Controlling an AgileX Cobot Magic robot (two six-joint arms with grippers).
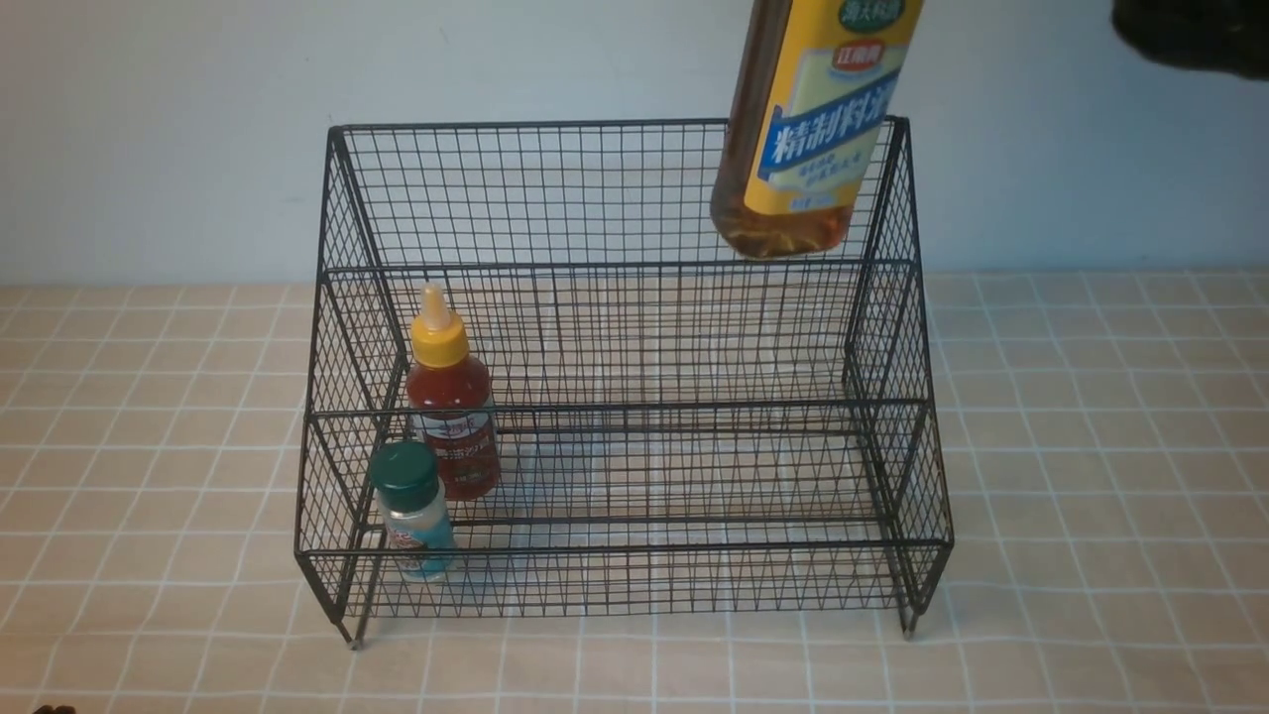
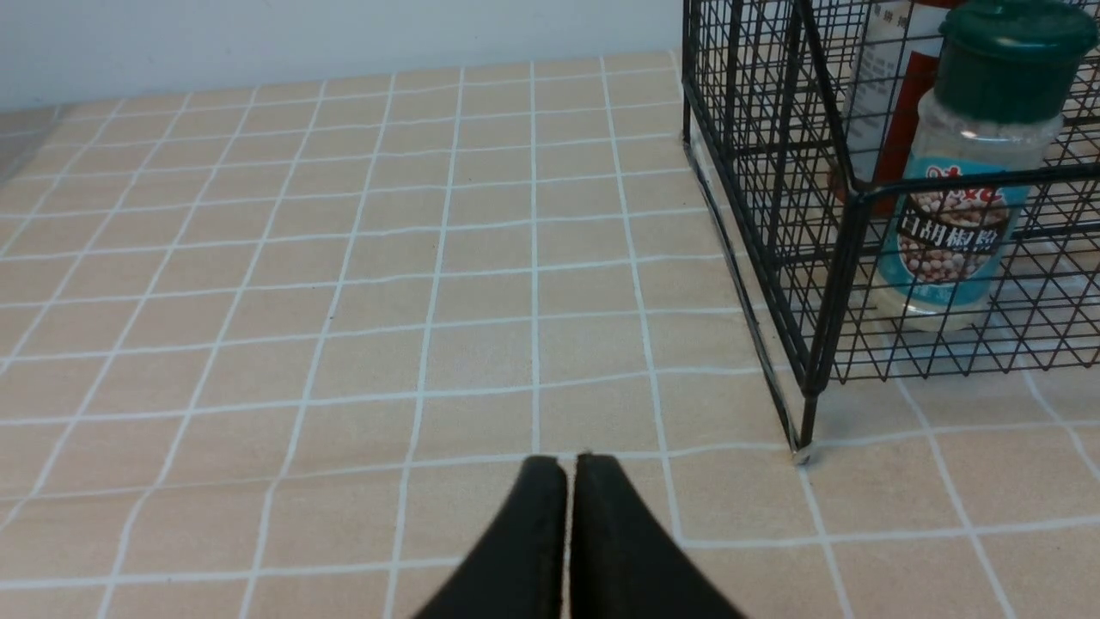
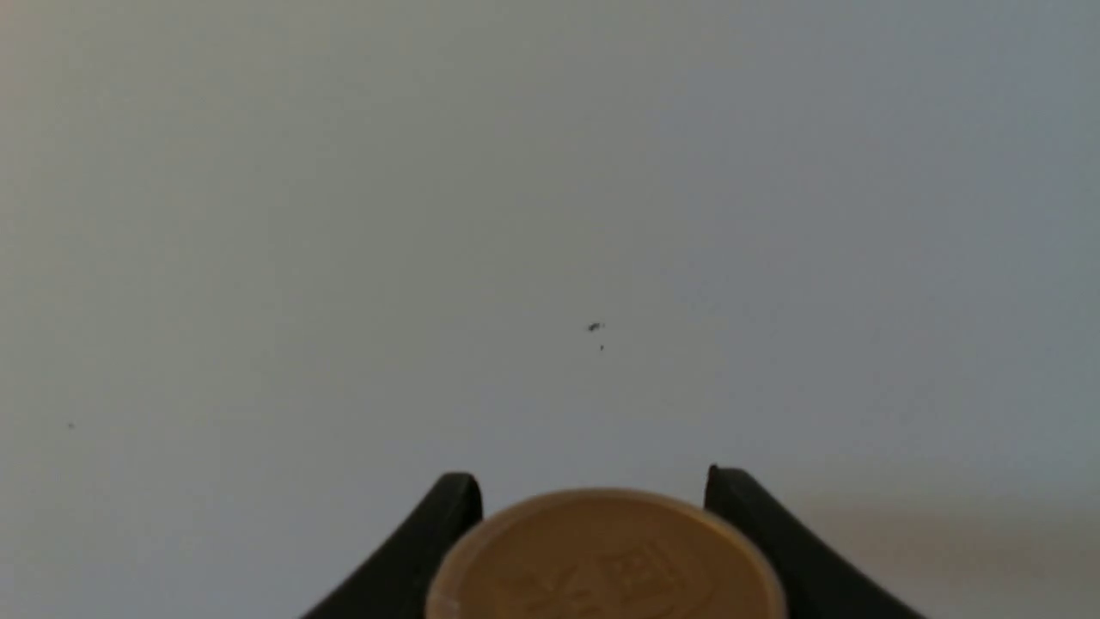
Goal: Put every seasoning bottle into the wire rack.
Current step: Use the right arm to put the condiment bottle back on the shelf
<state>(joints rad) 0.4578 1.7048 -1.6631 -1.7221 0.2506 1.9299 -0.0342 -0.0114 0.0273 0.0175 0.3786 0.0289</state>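
Observation:
The black wire rack (image 1: 615,125) stands mid-table. The red sauce bottle with yellow nozzle (image 1: 451,407) stands upright on its middle tier at the left. The small clear shaker with green cap (image 1: 414,516) stands on the lowest tier in front of it. The left wrist view shows the rack's corner (image 2: 825,284), the shaker (image 2: 962,215) and the red bottle (image 2: 894,94) behind it. My right gripper (image 3: 593,481) is shut on the tan cap (image 3: 606,559) of the amber bottle (image 1: 808,129), which hangs tilted in the air above the rack's right back. My left gripper (image 2: 567,460) is shut and empty, low over the table left of the rack.
The table is a beige tiled cloth (image 1: 1091,446) before a pale wall (image 1: 149,129). A dark part of the right arm (image 1: 1190,35) shows at the top right corner of the front view. The rack's right half holds nothing.

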